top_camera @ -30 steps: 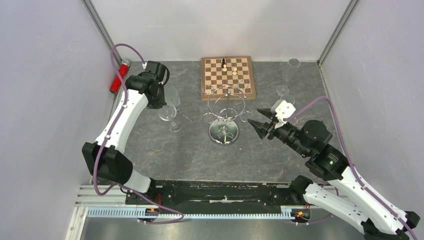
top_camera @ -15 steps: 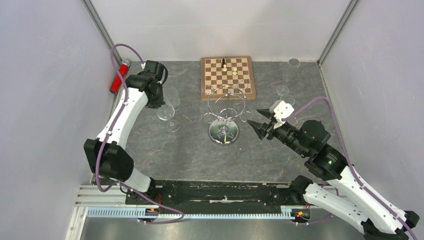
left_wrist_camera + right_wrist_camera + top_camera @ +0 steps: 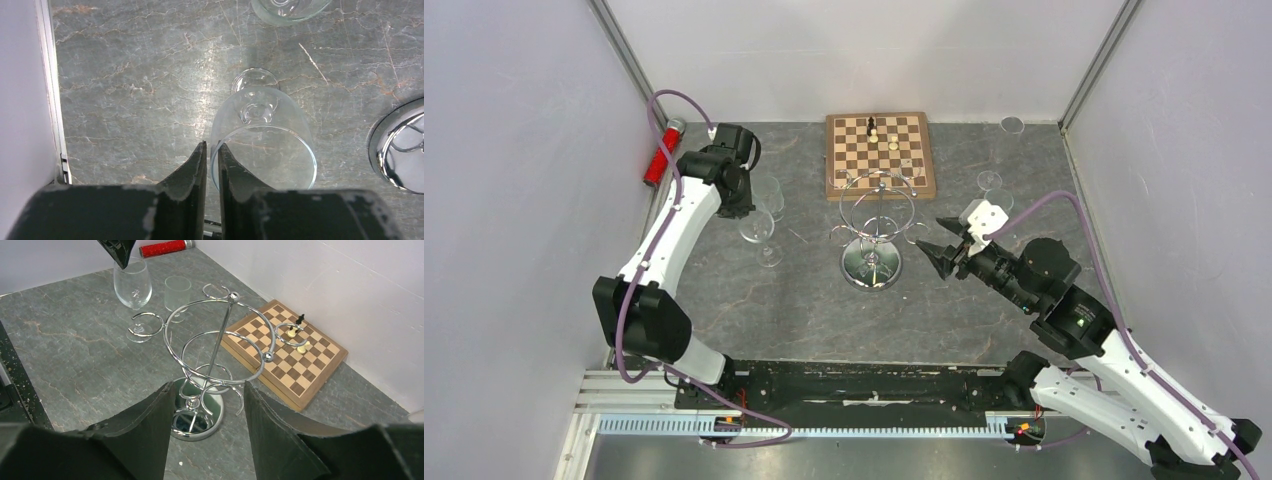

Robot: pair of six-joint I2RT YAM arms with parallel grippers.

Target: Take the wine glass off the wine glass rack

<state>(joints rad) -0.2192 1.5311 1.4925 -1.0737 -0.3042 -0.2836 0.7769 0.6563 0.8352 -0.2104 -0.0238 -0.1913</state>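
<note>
The wine glass (image 3: 262, 135) stands upright on the stone table, left of the wine glass rack (image 3: 874, 225), with its foot (image 3: 255, 80) flat on the table. My left gripper (image 3: 210, 146) is at its rim, jaws a narrow slit apart, the rim's near edge running into that slit. The same glass (image 3: 132, 285) shows in the right wrist view with a left fingertip (image 3: 120, 250) above it. The chrome rack (image 3: 220, 355) has no glass on its loops. My right gripper (image 3: 936, 237) is open just right of the rack, pointing at it, nothing between its fingers.
A second glass (image 3: 771, 195) stands just behind the wine glass. The wooden chessboard (image 3: 880, 152) with a few pieces lies behind the rack. Two more glasses (image 3: 989, 182) (image 3: 1012, 125) stand at the back right. A red cylinder (image 3: 660, 155) lies along the left wall.
The left arm has shifted slightly over the wine glass, which stays standing on the table. The right gripper has opened a little beside the rack.
</note>
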